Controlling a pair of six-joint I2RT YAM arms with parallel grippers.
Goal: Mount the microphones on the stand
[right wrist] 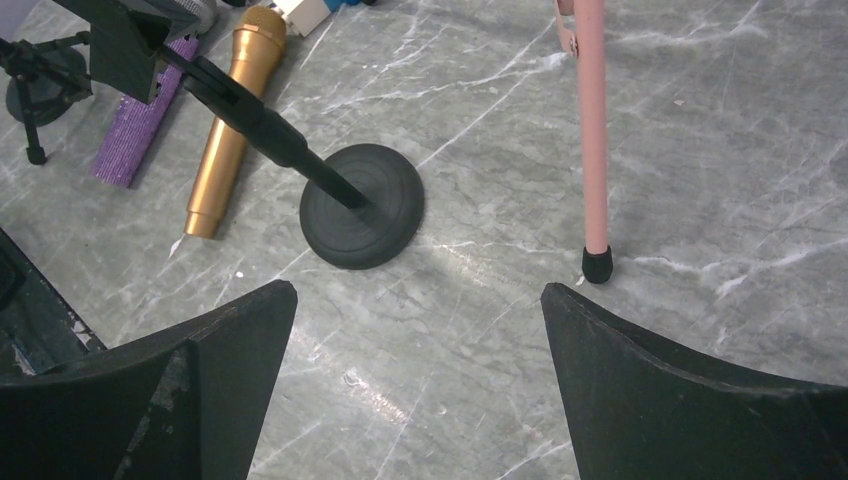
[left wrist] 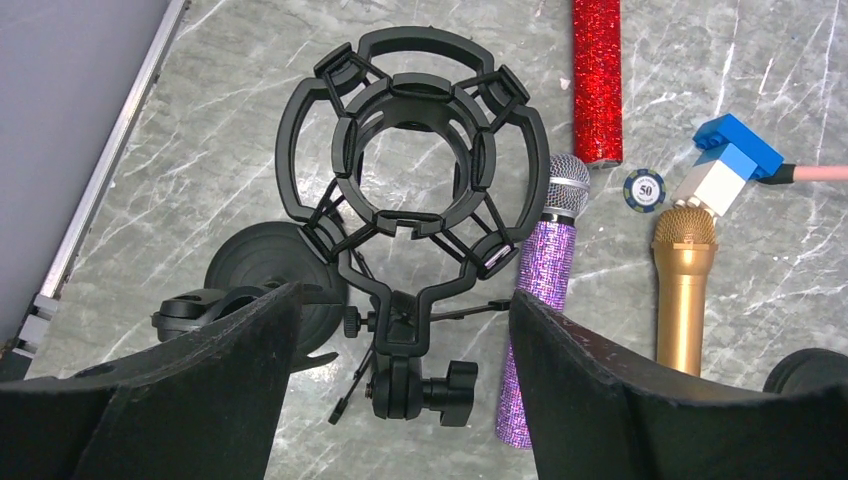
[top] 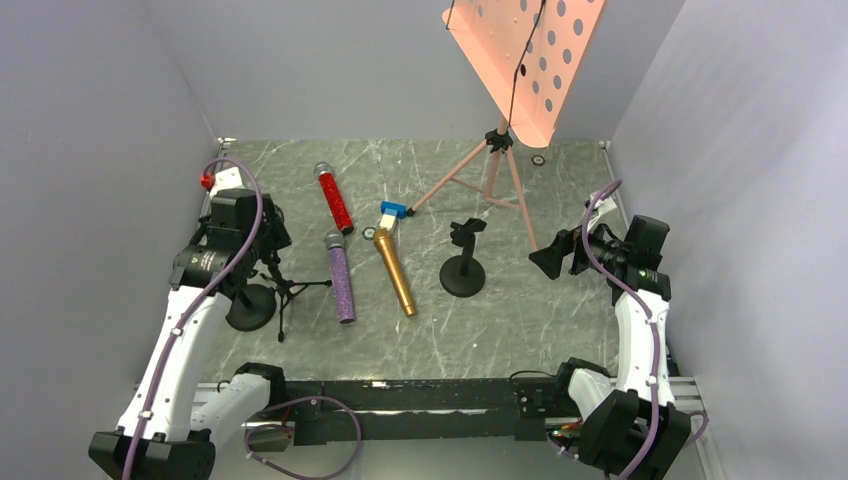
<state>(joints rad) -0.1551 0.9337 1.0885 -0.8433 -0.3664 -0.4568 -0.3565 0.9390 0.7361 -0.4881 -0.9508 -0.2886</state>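
Partly hidden purple microphone [left wrist: 545, 290], left end effector [left wrist: 405, 300] spread, right end effector [right wrist: 418, 292] spread

blue-white block [left wrist: 735, 165] | poker chip [left wrist: 644, 190] beside it | pink music stand [top: 500, 60] rear | marble table [top: 560, 320]

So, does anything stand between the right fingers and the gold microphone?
Yes: the black round-based stand sits directly between the open right fingers and the gold microphone, which lies flat beyond it.

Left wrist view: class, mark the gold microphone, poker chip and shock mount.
gold microphone [left wrist: 684, 310], left wrist view, handle.
poker chip [left wrist: 645, 190], left wrist view, centre.
shock mount [left wrist: 398, 322], left wrist view, lower stem.
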